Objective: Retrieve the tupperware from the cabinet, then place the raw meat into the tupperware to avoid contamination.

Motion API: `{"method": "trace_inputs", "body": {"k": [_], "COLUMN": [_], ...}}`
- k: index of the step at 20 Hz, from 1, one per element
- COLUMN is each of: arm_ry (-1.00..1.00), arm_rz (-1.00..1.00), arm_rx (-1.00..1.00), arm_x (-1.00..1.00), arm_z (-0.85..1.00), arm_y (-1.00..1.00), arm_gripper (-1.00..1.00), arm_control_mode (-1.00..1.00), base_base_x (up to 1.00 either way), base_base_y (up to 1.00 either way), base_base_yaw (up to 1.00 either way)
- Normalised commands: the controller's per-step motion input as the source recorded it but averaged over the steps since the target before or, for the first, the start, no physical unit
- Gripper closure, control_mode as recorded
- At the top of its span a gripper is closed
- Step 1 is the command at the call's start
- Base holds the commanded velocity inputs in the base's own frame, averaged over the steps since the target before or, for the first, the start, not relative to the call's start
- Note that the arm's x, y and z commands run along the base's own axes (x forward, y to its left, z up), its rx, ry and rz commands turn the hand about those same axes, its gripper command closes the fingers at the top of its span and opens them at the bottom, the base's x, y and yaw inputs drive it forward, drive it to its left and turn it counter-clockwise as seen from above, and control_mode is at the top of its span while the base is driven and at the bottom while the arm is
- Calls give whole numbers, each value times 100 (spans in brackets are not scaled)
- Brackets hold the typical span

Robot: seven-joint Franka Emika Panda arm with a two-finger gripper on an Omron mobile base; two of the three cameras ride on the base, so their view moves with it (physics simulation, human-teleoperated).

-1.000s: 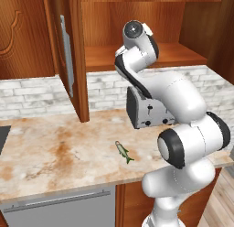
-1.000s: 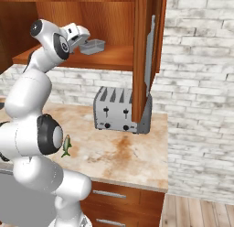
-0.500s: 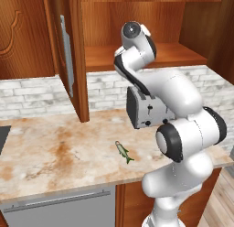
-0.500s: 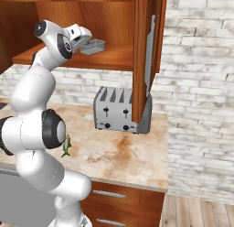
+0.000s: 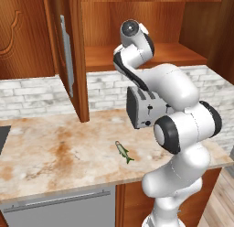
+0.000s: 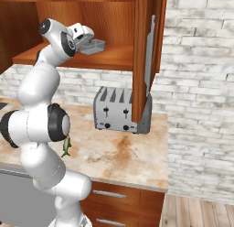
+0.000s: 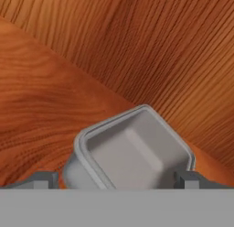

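- Sitting on the shelf of the open cabinet (image 6: pixel 82 56), the grey tupperware (image 7: pixel 132 150) is an empty, open-topped tub with a rounded rim, upright on the reddish wood.
- In the hand view the tub sits at 6 o'clock, between the two dark fingertips (image 7: pixel 43 179), one at its 8 o'clock and one at its 4 o'clock; whether either touches it cannot be told.
- The gripper (image 6: pixel 89 40) has its jaws spread wide apart, with nothing clamped between them; in the right base view it reaches into the cabinet at the tupperware's 9 o'clock side.
- The raw meat (image 5: pixel 123 151), a tiny slender fish, lies on the marble counter (image 5: pixel 55 153), well apart from the tub and below it, at the toaster's 7 o'clock in the left base view.
- The toaster (image 6: pixel 121 109) stands on the counter against the brick wall, beneath the shelf.
- A cabinet door (image 5: pixel 68 56) with a long silver handle hangs open at the shelf's 9 o'clock in the left base view.
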Motion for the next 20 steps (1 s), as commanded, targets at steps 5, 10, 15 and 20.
{"method": "trace_inputs", "body": {"k": [5,10,15,20], "arm_ry": [3,6,4,2], "arm_rz": [0,0,0,0], "arm_rx": [0,0,0,0], "arm_x": [12,0,-1,-14], "arm_z": [-17,-33,-38,-43], "arm_y": [0,0,0,0], "arm_gripper": [-100,-100,-100,-100], "arm_control_mode": [-100,-100,-100,-100], "base_base_x": [0,0,0,0], "base_base_y": [0,0,0,0], "base_base_yaw": [0,0,0,0]}}
